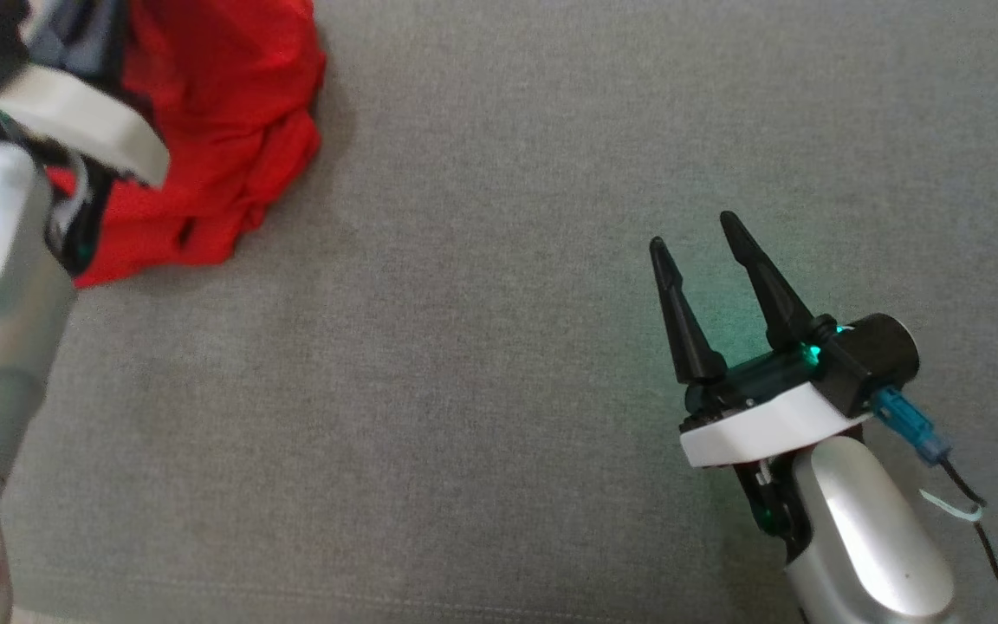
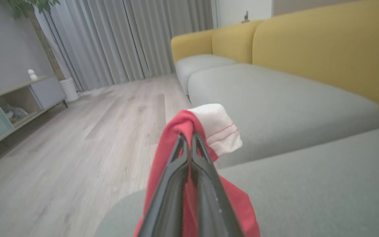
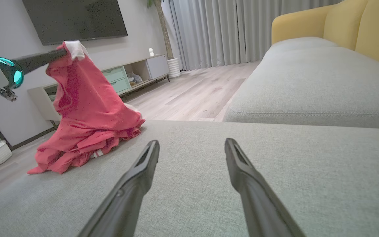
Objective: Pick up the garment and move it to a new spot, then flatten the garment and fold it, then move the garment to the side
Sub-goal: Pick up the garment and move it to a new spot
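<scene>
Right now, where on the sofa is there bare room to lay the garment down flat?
The grey seat is bare between the red garment at far left and the open right jaws, and beyond those jaws too. The far-left corner is crowded: the garment heaps there, its top pinched in the shut left jaws.

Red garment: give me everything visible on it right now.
The red garment looks like soft, thin fabric, with a white trim stitched in red. The left gripper is shut on it beside that trim, holding the top up so it hangs like a tent. Its lower part lies bunched in folds on the grey sofa cushion, near the cushion's edge. The open right gripper is apart from it.
</scene>
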Available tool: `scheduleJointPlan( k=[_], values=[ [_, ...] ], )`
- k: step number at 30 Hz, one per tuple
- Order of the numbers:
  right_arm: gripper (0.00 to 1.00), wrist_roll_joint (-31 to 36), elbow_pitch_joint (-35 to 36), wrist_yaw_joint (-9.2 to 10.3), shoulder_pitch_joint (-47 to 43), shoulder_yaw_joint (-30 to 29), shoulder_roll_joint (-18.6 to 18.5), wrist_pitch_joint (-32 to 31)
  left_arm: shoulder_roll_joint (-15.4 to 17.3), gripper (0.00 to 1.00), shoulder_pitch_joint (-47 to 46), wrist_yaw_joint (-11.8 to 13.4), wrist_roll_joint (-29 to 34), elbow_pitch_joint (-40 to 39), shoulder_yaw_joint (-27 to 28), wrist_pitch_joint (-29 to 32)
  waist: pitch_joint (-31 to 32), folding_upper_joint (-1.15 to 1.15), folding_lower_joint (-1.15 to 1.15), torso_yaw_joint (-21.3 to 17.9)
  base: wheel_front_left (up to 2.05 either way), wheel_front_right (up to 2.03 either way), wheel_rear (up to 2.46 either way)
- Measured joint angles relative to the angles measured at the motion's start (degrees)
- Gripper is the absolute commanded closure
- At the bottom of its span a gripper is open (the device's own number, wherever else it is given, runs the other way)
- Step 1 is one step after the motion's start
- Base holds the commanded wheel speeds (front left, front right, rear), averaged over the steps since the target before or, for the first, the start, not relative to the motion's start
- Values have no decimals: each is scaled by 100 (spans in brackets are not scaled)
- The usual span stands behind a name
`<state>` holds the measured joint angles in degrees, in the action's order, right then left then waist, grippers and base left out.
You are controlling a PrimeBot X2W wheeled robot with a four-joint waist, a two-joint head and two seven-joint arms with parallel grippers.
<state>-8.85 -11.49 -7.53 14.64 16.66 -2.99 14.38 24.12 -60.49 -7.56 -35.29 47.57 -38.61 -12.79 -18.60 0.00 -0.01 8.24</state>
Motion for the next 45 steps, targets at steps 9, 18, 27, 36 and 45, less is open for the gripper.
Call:
scheduleJointPlan(
  k=[9, 18, 27, 36, 45],
  values=[
    [0, -380, -45, 0, -349, -116, 1, 0, -144, 100, 55, 108, -65, -1136, 790, -193, 737, 0, -1, 3, 0, 0, 0],
    [0, -579, -55, 0, -578, -204, 7, 0, -416, 100, 929, 147, -367, -1926, 638, 91, 1177, 0, 0, -260, 0, 0, 0],
    [0, -791, 69, 0, -577, -209, 8, 0, -1217, 100, 951, 302, -413, -2663, 0, 493, 1149, 0, 0, -999, 0, 0, 0],
    [0, -944, 223, 0, -577, -346, 8, 0, -2101, 100, 1104, 193, -334, -2239, -1098, 553, 922, 0, 1, -1813, 0, 0, 0],
    [0, -970, 381, 0, -587, -822, 13, 0, -2121, 0, 1490, 98, -204, -1622, -2119, 598, 651, 0, 1, -1953, 0, 0, 0]
  ],
)
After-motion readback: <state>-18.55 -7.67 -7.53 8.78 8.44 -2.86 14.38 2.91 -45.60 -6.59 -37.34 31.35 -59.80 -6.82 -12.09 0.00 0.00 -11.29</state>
